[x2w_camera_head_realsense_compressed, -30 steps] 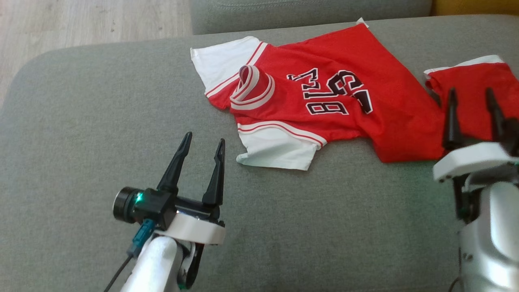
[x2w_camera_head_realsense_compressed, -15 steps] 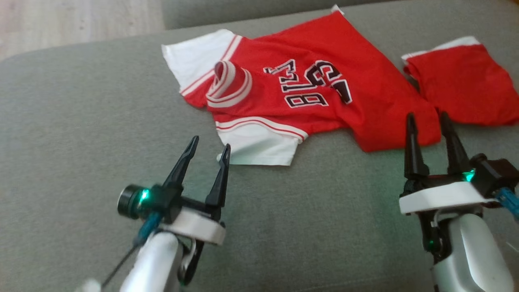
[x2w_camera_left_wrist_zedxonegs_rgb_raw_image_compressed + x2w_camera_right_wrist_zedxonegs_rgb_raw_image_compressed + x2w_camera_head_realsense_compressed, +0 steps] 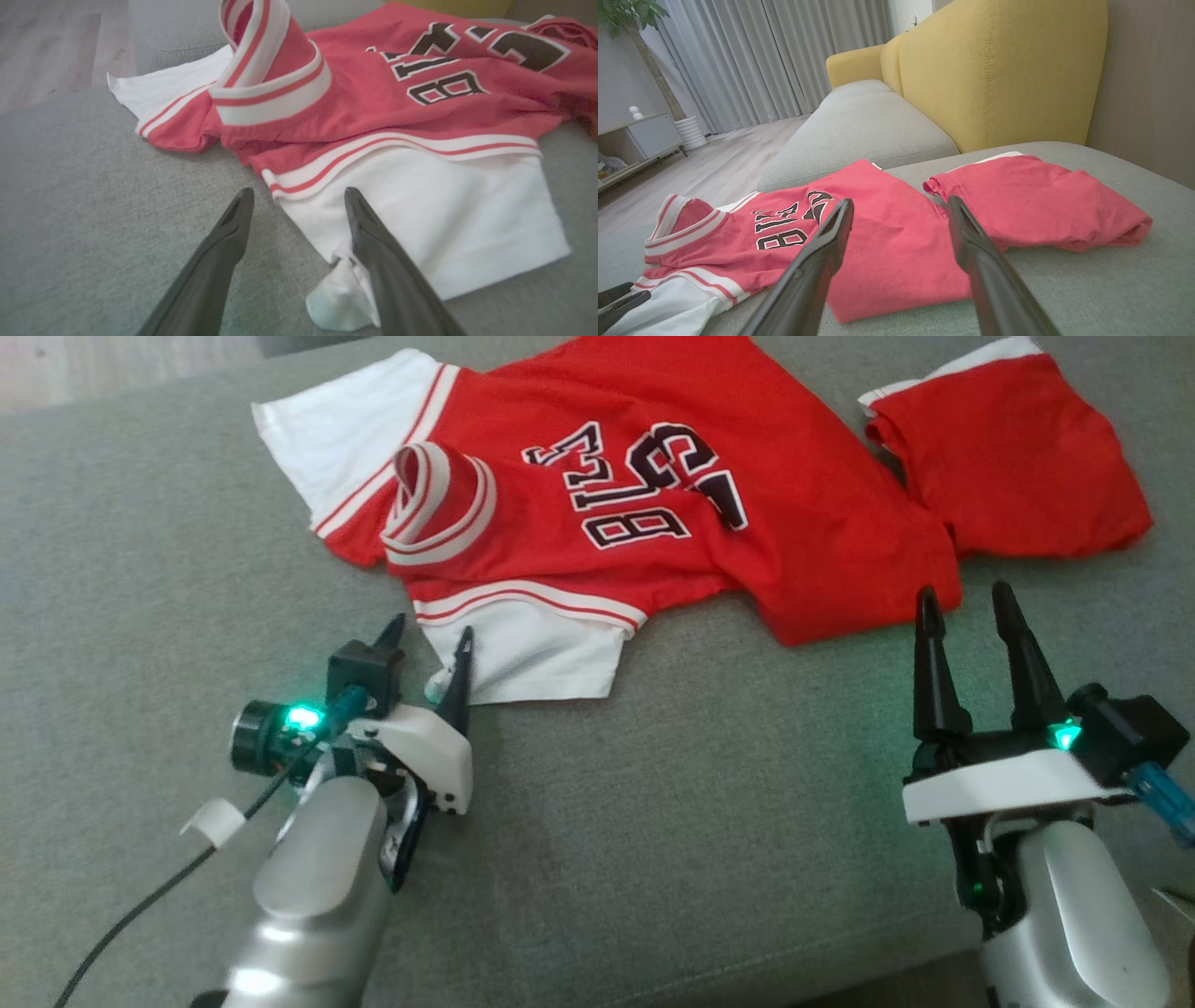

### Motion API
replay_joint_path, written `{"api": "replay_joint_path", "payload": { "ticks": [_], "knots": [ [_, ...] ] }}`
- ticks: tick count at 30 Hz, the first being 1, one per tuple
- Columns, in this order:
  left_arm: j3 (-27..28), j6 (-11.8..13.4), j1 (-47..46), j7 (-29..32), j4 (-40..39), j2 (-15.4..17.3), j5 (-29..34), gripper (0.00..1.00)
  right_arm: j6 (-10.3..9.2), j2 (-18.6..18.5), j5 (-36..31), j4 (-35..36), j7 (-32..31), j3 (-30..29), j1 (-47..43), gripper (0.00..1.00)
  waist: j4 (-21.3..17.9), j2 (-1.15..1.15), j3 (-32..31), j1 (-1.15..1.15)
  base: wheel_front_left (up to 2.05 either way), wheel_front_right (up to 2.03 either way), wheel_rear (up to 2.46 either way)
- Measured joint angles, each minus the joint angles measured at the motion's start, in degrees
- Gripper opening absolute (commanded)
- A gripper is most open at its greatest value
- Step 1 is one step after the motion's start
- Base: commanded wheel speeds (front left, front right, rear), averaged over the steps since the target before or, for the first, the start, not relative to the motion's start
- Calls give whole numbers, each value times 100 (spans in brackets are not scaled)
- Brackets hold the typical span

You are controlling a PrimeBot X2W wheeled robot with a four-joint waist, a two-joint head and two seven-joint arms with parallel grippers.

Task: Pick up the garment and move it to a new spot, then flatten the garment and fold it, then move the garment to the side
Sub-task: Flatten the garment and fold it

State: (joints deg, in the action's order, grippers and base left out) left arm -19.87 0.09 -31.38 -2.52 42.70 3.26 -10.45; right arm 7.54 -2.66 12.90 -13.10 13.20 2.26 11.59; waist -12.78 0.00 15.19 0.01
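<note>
Nothing is done yet: your garment [image 3: 653,523] lies rumpled and unfolded on the cushion's [image 3: 700,821] far side. Both claws gape empty, left gripper [image 3: 430,630] at the near white sleeve [image 3: 541,658], right gripper [image 3: 963,593] just near of the red edge.

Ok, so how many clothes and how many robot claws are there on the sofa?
Clothes: 2, the red and white jersey and a smaller red piece beside it
Robot grippers: 2, the left gripper and the right gripper, both open
Total: 4
</note>
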Motion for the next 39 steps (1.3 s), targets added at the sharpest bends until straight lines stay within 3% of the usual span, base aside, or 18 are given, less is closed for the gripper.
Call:
{"api": "replay_joint_path", "payload": {
  "ticks": [5,8,10,14,22,39],
  "knots": [
    [23,34,-333,1,523,12,0,100,0,1,78,-5,49,90,131,100,-105,0,124,0,0,0,0],
    [20,-73,-576,45,765,13,-15,100,0,0,81,-8,52,109,172,100,-145,0,181,-1,0,0,0],
    [-5,-169,-693,52,910,14,-21,0,0,0,119,-11,73,114,188,100,-164,0,203,-1,0,0,0],
    [-9,-260,-773,-164,1066,9,-87,0,0,0,130,-53,100,92,188,100,-144,0,178,0,0,0,0],
    [346,-105,-680,-1057,1053,203,-349,0,0,0,19,-94,100,-12,185,100,142,0,-41,-1,0,0,0],
    [890,82,702,-1176,-77,714,-671,0,0,-1,-209,-91,-271,-102,-77,100,1179,0,-602,-2,0,0,0]
  ]
}}
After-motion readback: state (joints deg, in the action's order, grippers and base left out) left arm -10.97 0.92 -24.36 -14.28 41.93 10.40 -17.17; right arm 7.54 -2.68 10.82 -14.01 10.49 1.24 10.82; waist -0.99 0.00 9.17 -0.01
